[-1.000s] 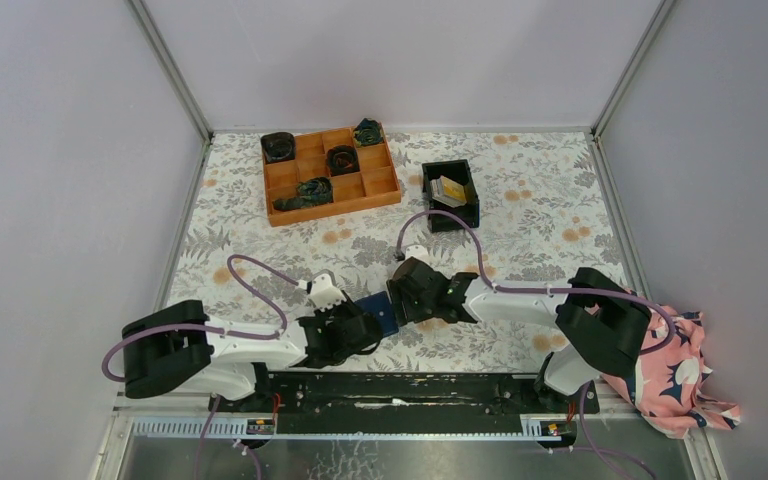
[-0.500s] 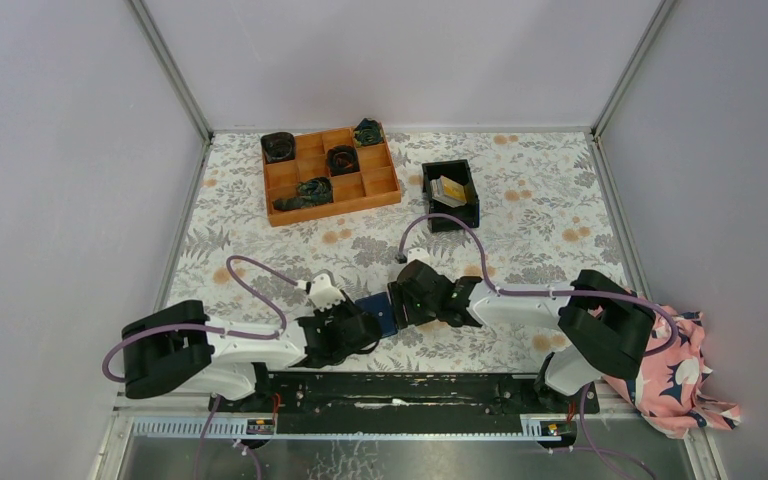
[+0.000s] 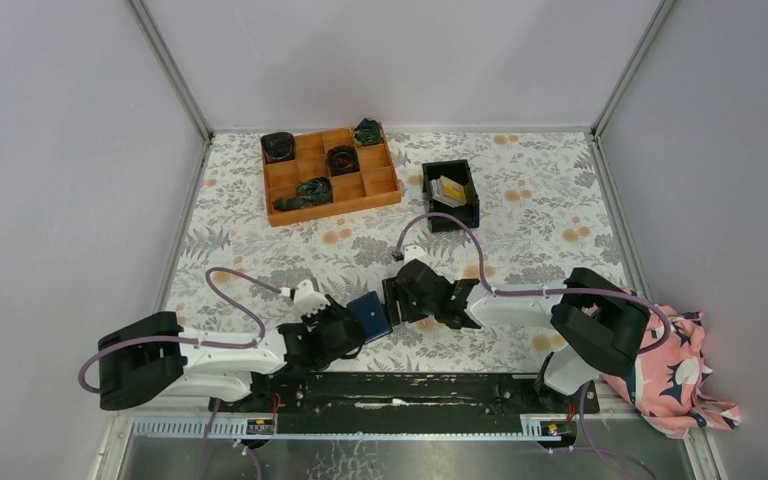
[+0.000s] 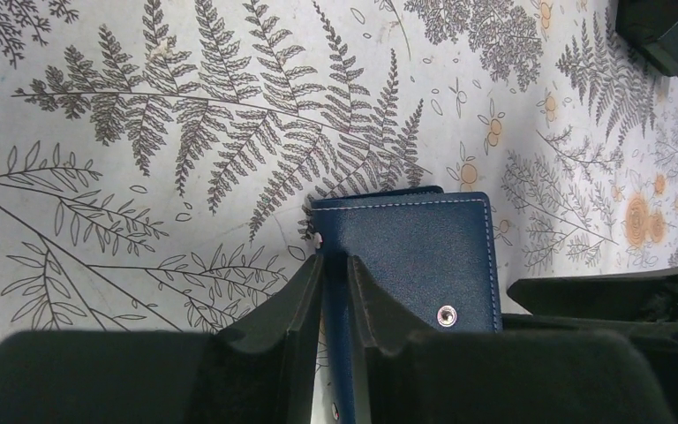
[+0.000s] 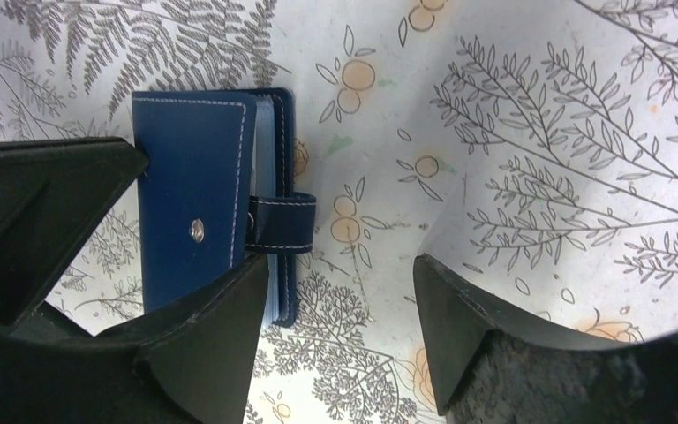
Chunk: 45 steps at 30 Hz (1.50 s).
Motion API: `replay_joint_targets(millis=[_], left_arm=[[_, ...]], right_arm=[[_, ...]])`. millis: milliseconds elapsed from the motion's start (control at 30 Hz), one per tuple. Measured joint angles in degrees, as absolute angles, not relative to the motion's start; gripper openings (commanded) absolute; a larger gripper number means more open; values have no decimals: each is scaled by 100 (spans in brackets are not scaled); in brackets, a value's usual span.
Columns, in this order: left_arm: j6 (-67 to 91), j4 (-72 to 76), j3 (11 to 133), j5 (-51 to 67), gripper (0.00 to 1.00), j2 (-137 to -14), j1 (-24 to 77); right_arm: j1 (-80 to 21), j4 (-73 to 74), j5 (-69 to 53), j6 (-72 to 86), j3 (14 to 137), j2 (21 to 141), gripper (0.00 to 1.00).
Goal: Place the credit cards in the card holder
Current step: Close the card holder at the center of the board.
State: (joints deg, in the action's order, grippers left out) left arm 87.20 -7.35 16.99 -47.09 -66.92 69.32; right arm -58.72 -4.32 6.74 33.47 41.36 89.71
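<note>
The card holder (image 3: 371, 316) sits between the two arms, near the bench's (image 3: 520, 200) front edge. The left jaws pinch nearly together on one navy cover and hide its lower part. The right jaws gape wide and hold nothing beside the undone tab (image 5: 282, 223), while the credit cards (image 3: 449, 189) in the black bin (image 3: 465, 212) are too small to count.

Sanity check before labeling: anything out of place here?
Yes: a pink floral cloth lies bunched at the near right corner, beside the right arm's base, with no evident use here. Nothing else looks spilled or damaged.
</note>
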Motion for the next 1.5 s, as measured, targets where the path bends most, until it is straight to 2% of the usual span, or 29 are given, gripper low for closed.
replay_joint_targets(millis=[500,900,1500], left_arm=[[8958,-1125,1498,-4753,23,-6224,7006],[8919,-1118,1592,-4777,23,-6543,7037],[8390,-875,2206,-4783,25,-7094,7089]], right_arm=[[-5905,-1022,1304,3315,4272,9365,70],[-5924,-797,2040,3343,4399,9476,69],[-5924,-497,2091,3336,4182,9166,64]])
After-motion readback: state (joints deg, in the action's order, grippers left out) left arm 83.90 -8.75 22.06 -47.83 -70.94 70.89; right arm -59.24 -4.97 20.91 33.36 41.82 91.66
